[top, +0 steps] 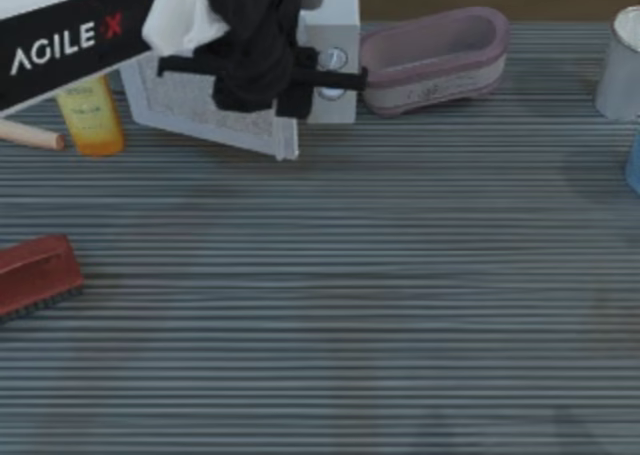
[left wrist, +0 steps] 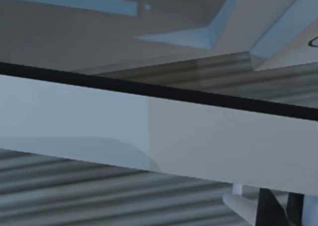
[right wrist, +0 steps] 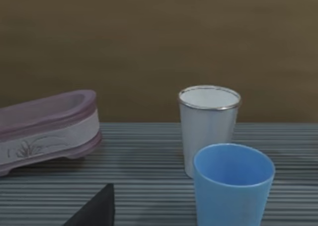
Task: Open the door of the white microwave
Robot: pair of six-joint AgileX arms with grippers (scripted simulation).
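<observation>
One arm is at work: the left gripper [top: 300, 80] sits at the far left of the table, over the front of the white microwave [top: 335, 20], level with the knob panel and the free edge of the door [top: 205, 110]. The door is already swung partly outward, its mesh window facing up and toward the table's left, with the free corner pointing toward the table's near side. Finger state of the left gripper cannot be told from the top view, and the left wrist view shows only a close pale panel edge. The right gripper is out of sight; its wrist view faces a pink-grey tub [right wrist: 47, 129], a white cup [right wrist: 208, 126] and a blue cup [right wrist: 233, 184]. Handling judgement: the door looks like a thin, rigid, light panel on a hinge; the whole microwave may slide if pulled hard. Take hold at the free edge, far from the hinge, and follow the arc.
</observation>
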